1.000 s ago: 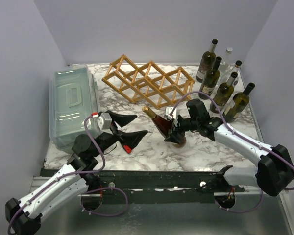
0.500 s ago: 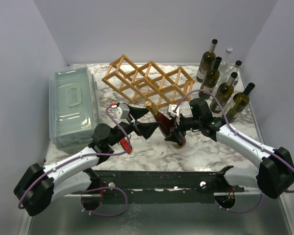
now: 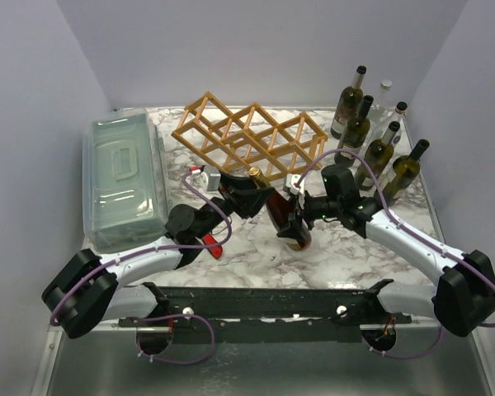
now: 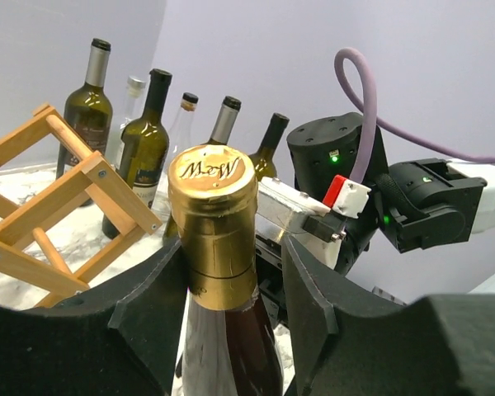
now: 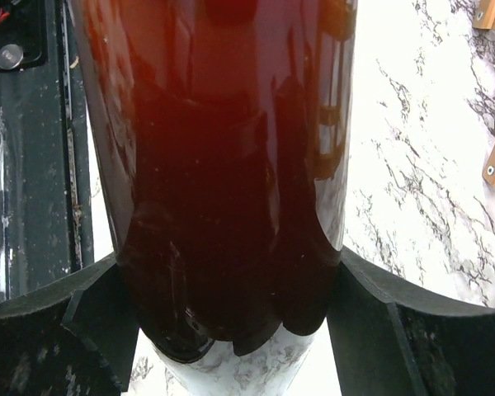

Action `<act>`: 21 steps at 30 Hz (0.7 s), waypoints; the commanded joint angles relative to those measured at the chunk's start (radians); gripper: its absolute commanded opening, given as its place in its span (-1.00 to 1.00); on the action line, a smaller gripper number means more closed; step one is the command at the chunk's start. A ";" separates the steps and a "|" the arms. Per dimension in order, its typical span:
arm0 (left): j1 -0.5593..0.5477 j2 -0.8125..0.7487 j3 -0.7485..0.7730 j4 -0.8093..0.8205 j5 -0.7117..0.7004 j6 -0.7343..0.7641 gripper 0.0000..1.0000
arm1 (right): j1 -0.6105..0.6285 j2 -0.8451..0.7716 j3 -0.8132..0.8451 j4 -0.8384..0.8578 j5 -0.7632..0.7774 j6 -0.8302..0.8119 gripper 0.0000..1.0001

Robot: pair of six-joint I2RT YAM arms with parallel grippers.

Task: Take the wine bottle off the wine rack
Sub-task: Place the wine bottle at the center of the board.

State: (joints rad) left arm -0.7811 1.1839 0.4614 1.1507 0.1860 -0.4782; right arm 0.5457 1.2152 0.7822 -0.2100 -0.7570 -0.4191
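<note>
The wine bottle (image 3: 278,206), dark red glass with a gold foil cap (image 4: 212,216), leans over the marble table in front of the wine rack (image 3: 252,136), out of its cells. My right gripper (image 3: 297,219) is shut on the bottle's lower body (image 5: 223,165), a finger (image 5: 371,330) on each side. My left gripper (image 3: 249,191) straddles the neck at the foil. Its left finger (image 4: 153,313) lies against the neck, and a narrow gap shows before the right finger (image 4: 309,297). The rack's slats (image 4: 66,198) stand just left of the neck.
Several upright bottles (image 3: 371,140) crowd the back right corner, behind the right arm (image 4: 429,198). A translucent lidded bin (image 3: 124,177) fills the left side. A small red-handled item (image 3: 213,245) lies by the left arm. The table's black front rail (image 5: 33,165) runs beside the bottle.
My left arm has swung right from open table to the bottle's neck, and its wide jaws have narrowed around it. The right gripper has kept its hold on the bottle's body.
</note>
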 commanded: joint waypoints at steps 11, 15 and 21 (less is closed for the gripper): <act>-0.006 0.141 0.094 0.168 0.033 -0.056 -1.00 | -0.023 -0.077 0.017 0.187 -0.100 0.056 -0.43; -0.007 0.142 0.105 0.154 0.058 -0.066 -1.00 | -0.032 -0.085 0.001 0.200 -0.089 0.088 -0.12; -0.008 0.135 0.150 0.093 0.065 -0.026 -1.00 | -0.048 -0.096 -0.034 0.228 -0.020 0.162 0.98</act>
State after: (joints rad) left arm -0.7811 1.3285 0.5385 1.2045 0.2138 -0.5117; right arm 0.5182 1.1820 0.7341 -0.1539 -0.7666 -0.3367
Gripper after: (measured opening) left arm 0.315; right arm 0.935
